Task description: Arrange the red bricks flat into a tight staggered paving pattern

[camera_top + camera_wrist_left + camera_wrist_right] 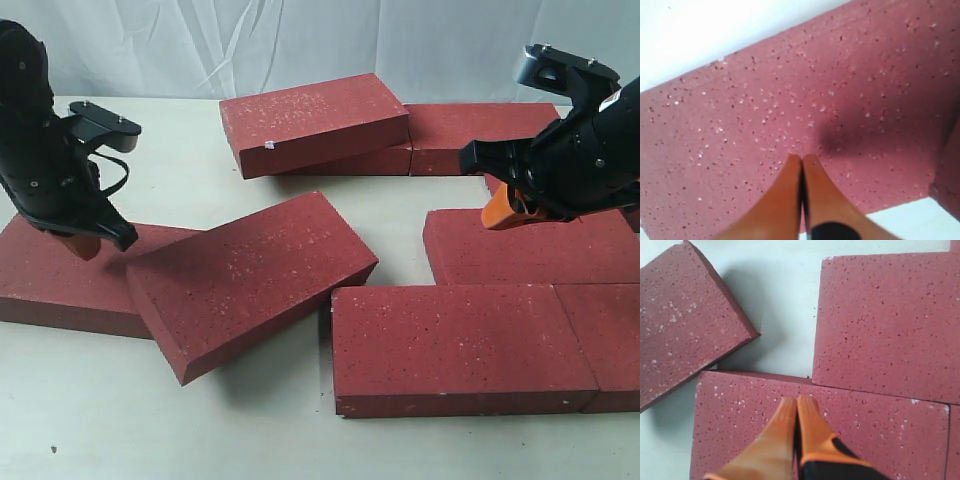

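Nearest the lens, two red bricks [460,345] are laid flat end to end on the tabletop [100,420], and a third brick [520,250] is set flat behind them, offset so that their joint is overlapped — a start on the staggered pattern, though only at the right side. Much is judged to be left: a skewed brick [250,280] is propped at a tilt with one edge on a flat left-hand brick [50,275], parted from the paved patch by a strip of bare tabletop. At the back a chipped brick [310,120] is tipped across the back bricks [480,135], which are closed up to the paved rows only at the right. The left gripper [85,243] is seen with its orange fingers [780,200] pressed together and nothing held, just over the left-hand brick; whether contact is made cannot be told. The right gripper [500,215] is likewise closed and empty, poised above the laid rows. No brand, label or writing can be read — only a small white chip [268,147] is noted on the chipped brick.
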